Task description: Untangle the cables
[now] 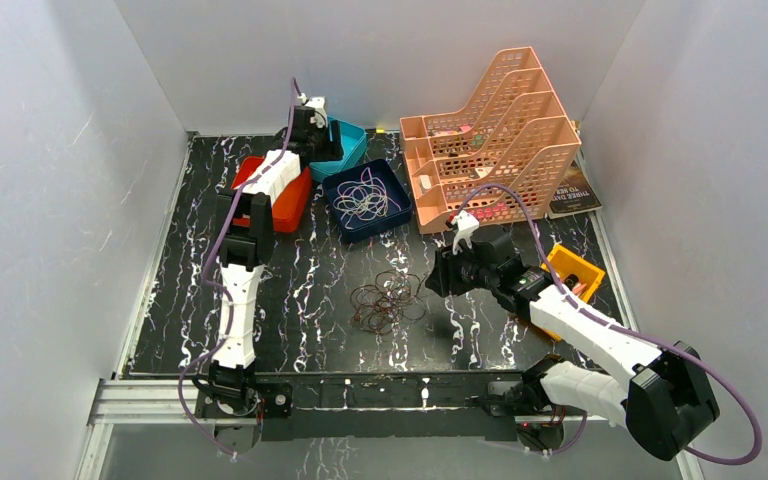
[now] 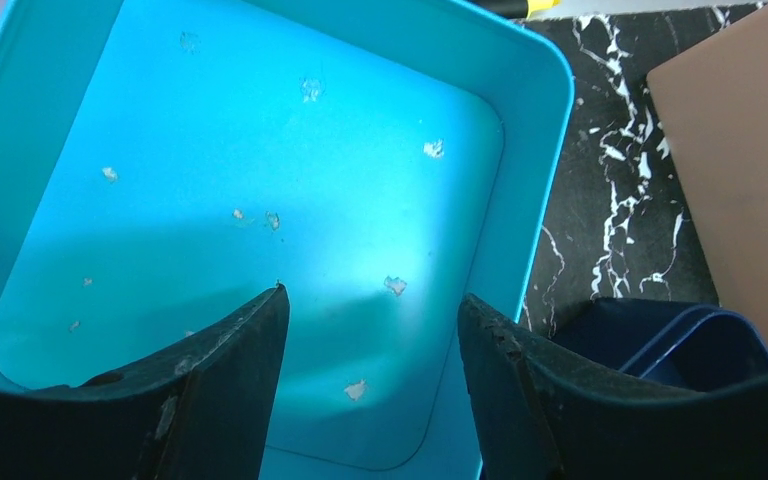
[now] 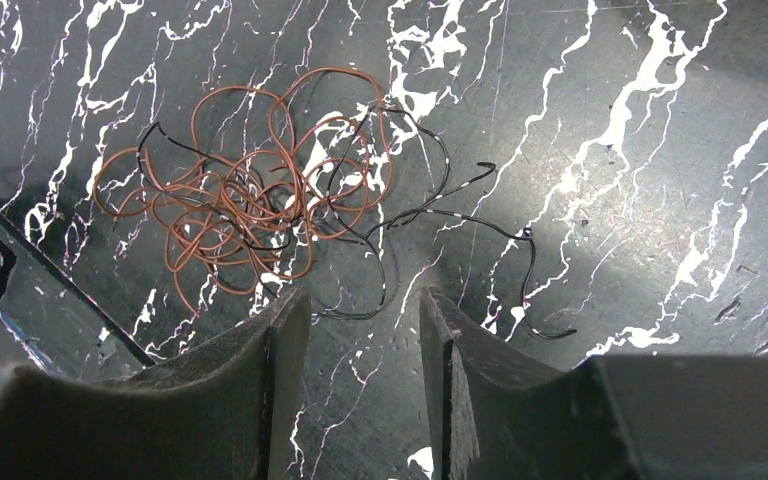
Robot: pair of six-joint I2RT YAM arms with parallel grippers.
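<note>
I hold my right gripper (image 3: 355,300) parted and empty over the brown-and-black cables (image 3: 250,210), probably to pluck a strand, while my left gripper (image 2: 370,300) gapes empty above the teal bin (image 2: 545,150).

A dark book (image 1: 572,197) lying just right of the peach mesh file rack (image 1: 490,140) bears pale cover lettering, seemingly "THREE DAYS TO SEE". The letters are small, so that reading is unsure.

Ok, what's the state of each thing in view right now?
left pincer: open, empty, over the teal bin.
right pincer: open, empty, above the table.
teal bin: empty.
navy bin: holds whitish cables, tangled.
brown and black cables: tangled on the table, not gripped.
</note>
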